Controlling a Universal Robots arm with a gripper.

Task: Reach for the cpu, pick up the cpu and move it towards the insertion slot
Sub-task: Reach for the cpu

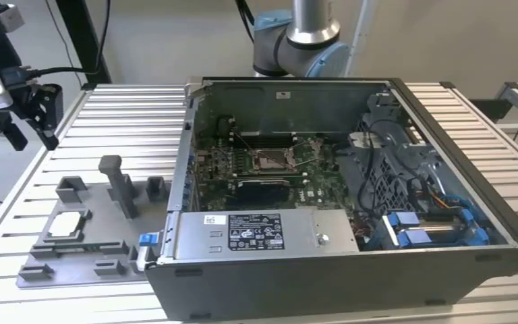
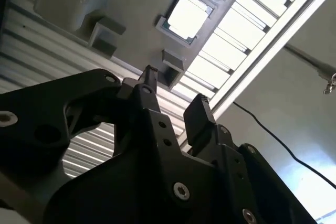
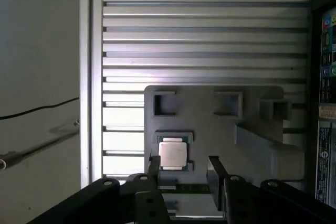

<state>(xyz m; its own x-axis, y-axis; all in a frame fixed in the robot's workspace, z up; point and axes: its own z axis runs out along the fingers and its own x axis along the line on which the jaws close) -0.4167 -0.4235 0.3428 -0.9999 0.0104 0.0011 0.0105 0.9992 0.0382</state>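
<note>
Gripper (image 3: 184,167) hangs empty, fingers spread apart, clear of the cpu (image 3: 172,155). The chip lies flat in its nest on the grey fixture tray (image 3: 210,129), likely kept square for a clean grab. Insertion slot (image 1: 272,158) sits inside the computer case (image 1: 331,283), well apart.

Hand's (image 3: 184,165) rear beyond first wrist view

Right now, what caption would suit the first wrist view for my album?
Open gripper aimed at the cpu, which lies untouched in a grey fixture tray on the slatted table.
</note>
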